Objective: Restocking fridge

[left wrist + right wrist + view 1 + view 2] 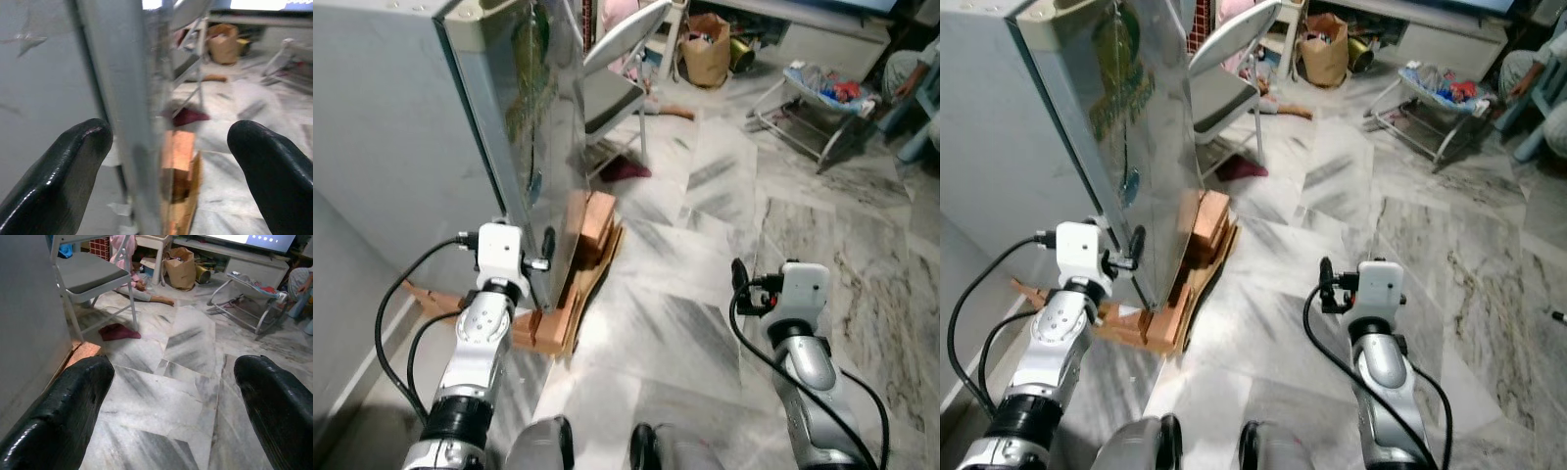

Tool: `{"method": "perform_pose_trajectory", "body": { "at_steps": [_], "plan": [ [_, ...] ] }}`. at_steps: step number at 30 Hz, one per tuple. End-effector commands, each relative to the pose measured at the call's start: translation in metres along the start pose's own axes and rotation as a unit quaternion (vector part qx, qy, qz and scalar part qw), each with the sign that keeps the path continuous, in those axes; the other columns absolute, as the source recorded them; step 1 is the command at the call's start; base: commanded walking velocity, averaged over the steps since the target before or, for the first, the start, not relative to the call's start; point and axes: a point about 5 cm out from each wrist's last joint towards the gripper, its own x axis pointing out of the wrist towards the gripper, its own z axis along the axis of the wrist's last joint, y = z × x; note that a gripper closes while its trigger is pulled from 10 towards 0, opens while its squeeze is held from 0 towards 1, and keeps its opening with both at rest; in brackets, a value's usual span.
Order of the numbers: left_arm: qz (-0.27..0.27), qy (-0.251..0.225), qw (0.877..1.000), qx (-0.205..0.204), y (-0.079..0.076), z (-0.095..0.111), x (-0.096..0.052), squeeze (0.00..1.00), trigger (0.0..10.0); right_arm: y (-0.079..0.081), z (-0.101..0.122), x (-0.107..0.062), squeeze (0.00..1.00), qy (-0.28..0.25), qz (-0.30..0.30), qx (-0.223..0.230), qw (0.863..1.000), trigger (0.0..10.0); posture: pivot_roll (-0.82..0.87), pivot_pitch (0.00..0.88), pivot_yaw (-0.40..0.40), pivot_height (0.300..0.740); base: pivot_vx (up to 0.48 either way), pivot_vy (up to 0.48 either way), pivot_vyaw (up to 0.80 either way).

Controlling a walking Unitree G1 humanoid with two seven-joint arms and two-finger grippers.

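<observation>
Left eye view showed the tall silver-grey fridge standing on a wooden base over the grey marble floor, with the left gripper raised at the fridge's lower front corner and the right arm held well apart over bare floor. Left wrist view had both black fingers spread wide, the fridge's edge between them. Right wrist view showed the right gripper gaping, a grey folding chair beyond

Left end effector beside fridge corner
</observation>
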Motion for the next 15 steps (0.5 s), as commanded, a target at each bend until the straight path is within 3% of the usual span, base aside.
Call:
{"method": "perform_pose_trajectory", "body": {
  "at_steps": [1,6,10,15],
  "plan": [
    [0.013,-0.004,1.0,0.0,0.004,0.002,0.004,0.0,10.0,-0.005,0.004,-0.004,0.0,-0.001,-0.001,-0.003,1.0,10.0,-0.01,0.183,-0.099,0.74,0.0,0.0,0.0],
    [0.022,-0.015,1.0,-0.002,0.007,0.012,0.021,0.0,10.0,-0.013,0.003,-0.014,0.0,0.008,-0.007,-0.01,1.0,10.0,-0.03,0.192,-0.102,0.74,0.0,0.0,0.0],
    [0.022,-0.017,1.0,-0.002,0.006,0.015,0.026,0.0,10.0,-0.014,0.005,-0.015,0.0,0.008,-0.009,-0.015,1.0,10.0,-0.04,0.195,-0.107,0.74,0.0,0.0,0.0],
    [0.006,-0.03,0.999,-0.013,-0.005,0.026,0.035,0.0,10.0,-0.014,0.006,-0.017,0.0,0.012,-0.006,-0.015,1.0,10.0,-0.04,0.198,-0.106,0.74,0.0,0.0,0.0]
  ]
}}
